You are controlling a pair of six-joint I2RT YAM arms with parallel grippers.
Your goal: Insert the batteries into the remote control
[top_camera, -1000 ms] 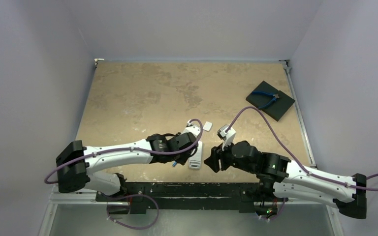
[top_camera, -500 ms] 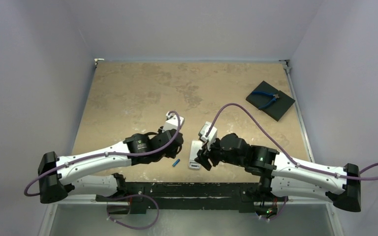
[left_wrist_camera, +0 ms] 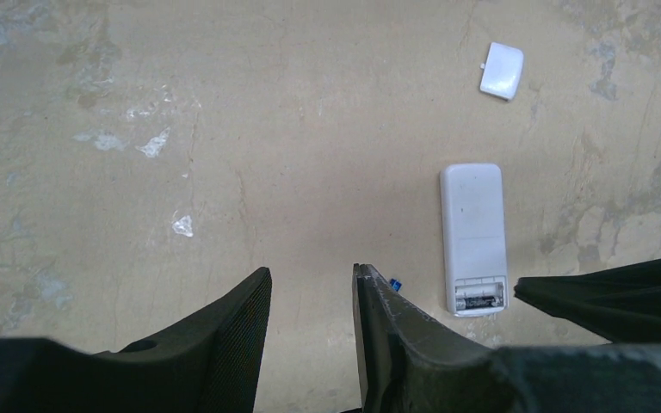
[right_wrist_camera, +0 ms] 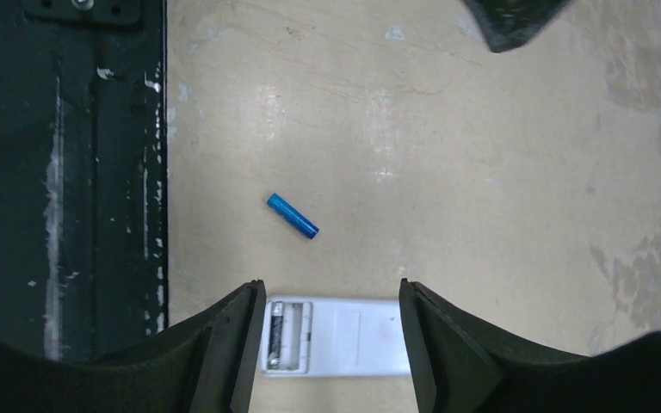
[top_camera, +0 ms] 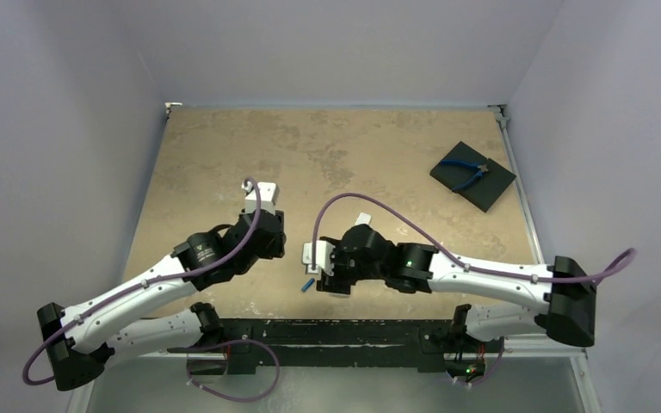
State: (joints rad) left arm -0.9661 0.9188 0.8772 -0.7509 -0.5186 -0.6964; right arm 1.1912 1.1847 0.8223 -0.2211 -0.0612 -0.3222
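Loose blue battery (right_wrist_camera: 293,215) lies on table (right_wrist_camera: 482,172) beside remote (right_wrist_camera: 344,335); dark battery (left_wrist_camera: 480,299) sits in its bay. Light, slick, likely rolls: pinch mid-barrel. Right gripper (right_wrist_camera: 331,292) spread empty over remote; left gripper (left_wrist_camera: 310,280) spread, empty.

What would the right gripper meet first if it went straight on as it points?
Probably the remote control, which lies between the right gripper's open fingers. The blue battery lies just beyond it. Depth is unclear from these views.
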